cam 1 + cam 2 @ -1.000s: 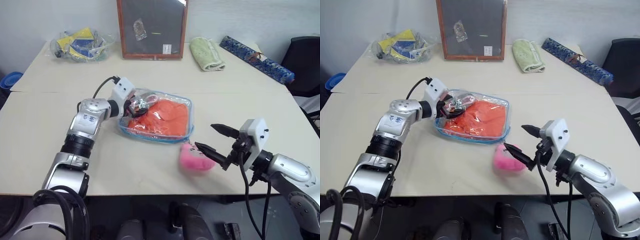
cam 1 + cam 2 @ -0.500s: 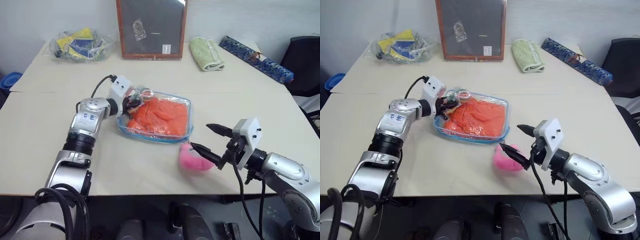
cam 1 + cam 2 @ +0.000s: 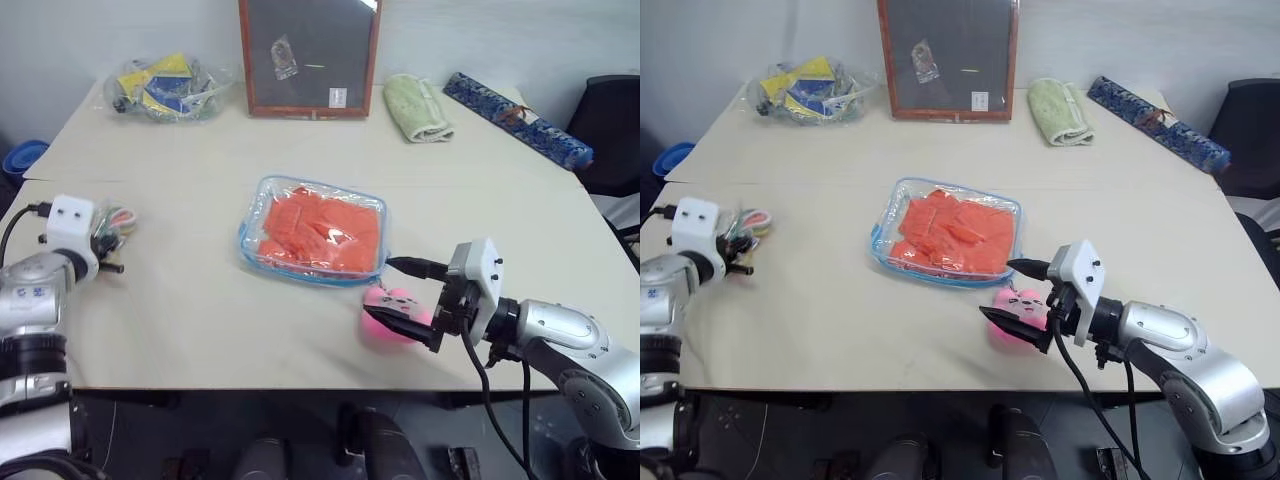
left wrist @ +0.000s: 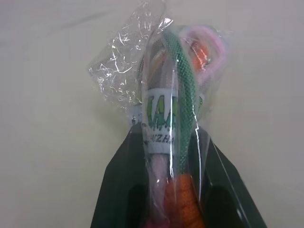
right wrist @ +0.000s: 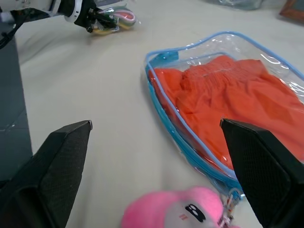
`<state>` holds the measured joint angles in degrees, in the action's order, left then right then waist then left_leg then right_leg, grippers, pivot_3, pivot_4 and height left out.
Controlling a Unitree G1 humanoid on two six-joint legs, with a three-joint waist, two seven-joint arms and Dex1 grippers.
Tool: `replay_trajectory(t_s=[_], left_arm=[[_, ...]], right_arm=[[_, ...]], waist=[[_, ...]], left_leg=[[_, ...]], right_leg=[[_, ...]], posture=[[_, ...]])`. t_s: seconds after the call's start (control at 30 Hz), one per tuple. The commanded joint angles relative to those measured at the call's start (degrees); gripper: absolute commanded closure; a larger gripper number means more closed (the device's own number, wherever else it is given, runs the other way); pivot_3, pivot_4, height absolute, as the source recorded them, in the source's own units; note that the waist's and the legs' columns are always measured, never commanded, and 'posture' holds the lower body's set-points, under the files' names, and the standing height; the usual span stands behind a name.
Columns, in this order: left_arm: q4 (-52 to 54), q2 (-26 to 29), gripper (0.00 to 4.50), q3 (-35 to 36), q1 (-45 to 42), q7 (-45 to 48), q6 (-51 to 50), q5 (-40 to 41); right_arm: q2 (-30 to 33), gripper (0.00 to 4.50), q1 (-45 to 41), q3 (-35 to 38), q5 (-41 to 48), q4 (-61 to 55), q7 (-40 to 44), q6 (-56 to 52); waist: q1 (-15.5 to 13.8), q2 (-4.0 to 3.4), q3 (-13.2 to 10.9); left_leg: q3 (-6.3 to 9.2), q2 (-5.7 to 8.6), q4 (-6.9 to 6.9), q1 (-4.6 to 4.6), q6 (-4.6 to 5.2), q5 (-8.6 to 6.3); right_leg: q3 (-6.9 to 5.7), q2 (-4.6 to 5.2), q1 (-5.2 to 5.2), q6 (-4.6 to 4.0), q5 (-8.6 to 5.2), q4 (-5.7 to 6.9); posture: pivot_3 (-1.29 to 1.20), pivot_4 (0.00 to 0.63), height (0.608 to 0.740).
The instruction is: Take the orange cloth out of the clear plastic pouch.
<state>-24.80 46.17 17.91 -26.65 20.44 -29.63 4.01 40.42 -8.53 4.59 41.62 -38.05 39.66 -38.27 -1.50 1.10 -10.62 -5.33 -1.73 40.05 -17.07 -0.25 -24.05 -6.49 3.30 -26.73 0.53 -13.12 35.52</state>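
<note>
The pouch (image 3: 314, 234) lies flat at the centre of the frame on the matte beige table (image 3: 200, 310): glossy see-through plastic, rectangular with rounded corners, piped in light blue. The cloth (image 3: 320, 232) is inside it, bright orange, soft and much creased, filling nearly the whole pouch. A fuzzy pink plush charm (image 3: 392, 312) lies just below the pouch's lower right corner.

At the lower right, the right gripper (image 3: 409, 299) has its two black tapered fingers spread wide, one on each side of the charm and holding nothing; whether either tip touches the plush cannot be told.

At the left edge, the left gripper (image 3: 103, 243) is clamped on a small crinkly clear packet (image 4: 171, 118) of colourful bits. The left wrist view shows a green mesh strand, pink and orange pieces and a white label with green lettering; beneath it the letters "ZH" are about all that can be read.

Along the top of the frame are a clear bag (image 3: 165, 88) of yellow and blue items, a wood-framed dark board (image 3: 308, 55), a folded pale green towel (image 3: 417, 107) and a long blue patterned roll (image 3: 518, 119).
</note>
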Motion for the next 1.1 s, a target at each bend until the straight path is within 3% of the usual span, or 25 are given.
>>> replay_trajectory(t_s=[0.03,0.27,0.4,0.63,0.73,0.8,0.9,1.1], left_arm=[[1.44,1.93,3.15,2.56,1.58,-1.72,0.64,-0.27],[4.7,4.46,1.16,5.73,2.64,-0.7,0.09,1.58],[9.9,7.69,0.04,7.22,1.49,9.27,-3.94,8.34],[27.97,13.84,0.04,6.01,7.36,33.76,-1.31,20.45],[30.88,15.14,0.04,-1.25,7.94,39.4,5.71,17.2],[26.5,15.41,0.04,-11.09,4.27,41.23,17.61,7.36],[14.02,9.76,0.04,-21.11,-8.06,41.95,30.32,-0.79],[-3.88,0.45,0.04,-29.6,-21.7,47.36,46.28,-5.57]], right_arm=[[0.59,0.0,-1.57,-0.47,0.14,0.34,1.45,0.33],[0.39,0.0,-3.25,-1.72,-1.05,3.11,3.19,1.14],[0.18,0.0,-2.54,-1.31,-1.81,3.61,3.55,1.71],[0.41,0.0,0.41,-0.16,-2.45,2.21,3.22,1.97],[0.4,0.0,1.28,0.5,-2.35,1.7,2.68,1.78],[0.41,0.0,1.44,0.59,-2.42,1.56,2.33,1.7],[0.44,0.0,1.55,0.58,-2.47,1.29,2.11,1.53],[0.89,0.0,3.2,-0.43,-4.42,-0.66,1.42,1.73]], waist=[[0.07,0.02,0.01],[0.33,0.04,0.0],[0.32,0.05,-0.01],[0.33,0.03,-0.03],[0.3,0.01,-0.04],[0.15,-0.01,-0.05],[-0.29,-0.05,-0.08],[0.34,0.02,-0.05]], left_leg=[[0.0,0.01,0.0,0.0,0.01,0.0],[-0.01,-0.02,-0.03,0.01,0.01,0.0],[-0.01,-0.01,-0.03,0.01,0.0,0.0],[-0.01,0.0,-0.04,-0.02,-0.02,-0.02],[-0.05,0.01,-0.03,0.0,-0.04,-0.01],[-0.13,0.03,-0.04,0.0,-0.06,0.0],[-0.12,0.06,-0.03,-0.05,-0.08,0.04],[-0.25,0.04,-0.06,-0.21,0.0,-0.01]], right_leg=[[0.0,0.02,0.01,0.01,0.01,0.0],[-0.03,0.0,0.0,0.01,0.01,0.01],[-0.04,0.0,0.0,0.01,0.01,0.0],[-0.03,0.01,0.0,0.01,0.0,-0.07],[0.01,-0.01,0.0,0.0,-0.01,-0.09],[0.11,-0.04,0.05,-0.03,-0.03,-0.14],[0.13,-0.11,0.15,-0.05,-0.04,-0.15],[0.12,-0.34,0.09,0.01,0.0,-0.1]], posture=[[0.0,0.15,0.74],[0.0,0.15,0.74],[0.0,0.15,0.74],[0.0,0.15,0.74],[0.0,0.15,0.74],[0.0,0.15,0.74],[0.0,0.15,0.74],[0.0,0.15,0.74]])
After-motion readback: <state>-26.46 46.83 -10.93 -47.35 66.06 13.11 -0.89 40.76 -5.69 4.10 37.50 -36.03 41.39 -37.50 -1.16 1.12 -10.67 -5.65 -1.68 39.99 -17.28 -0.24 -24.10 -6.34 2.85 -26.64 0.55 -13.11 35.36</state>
